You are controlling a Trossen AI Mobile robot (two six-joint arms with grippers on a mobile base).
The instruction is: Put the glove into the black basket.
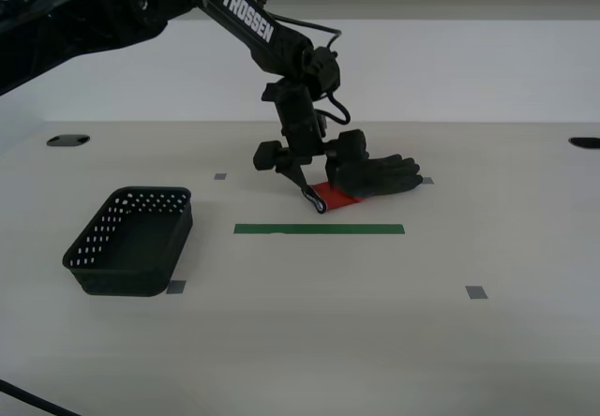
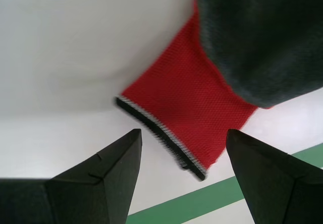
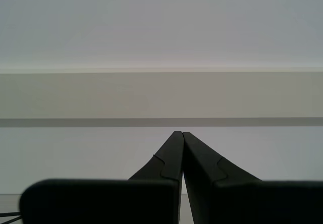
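The glove [image 1: 380,176] lies flat on the white table right of centre, dark fingers toward the exterior view's right and red cuff [image 1: 336,197] toward the basket side. My second gripper [image 1: 322,184] hangs just above the cuff, open and holding nothing. In the second wrist view the glove [image 2: 252,42] and its red cuff [image 2: 186,103] lie just beyond my open second gripper [image 2: 184,139]. The black basket [image 1: 150,194] stands empty at the exterior view's left, well apart from the glove. My first gripper [image 3: 180,133] is shut and empty, facing a blank wall.
A strip of green tape [image 1: 319,229] lies on the table just in front of the glove, also in the second wrist view [image 2: 202,201]. Small grey tape marks [image 1: 476,292] dot the table. Two dark holes [image 1: 67,140] sit near the back edge.
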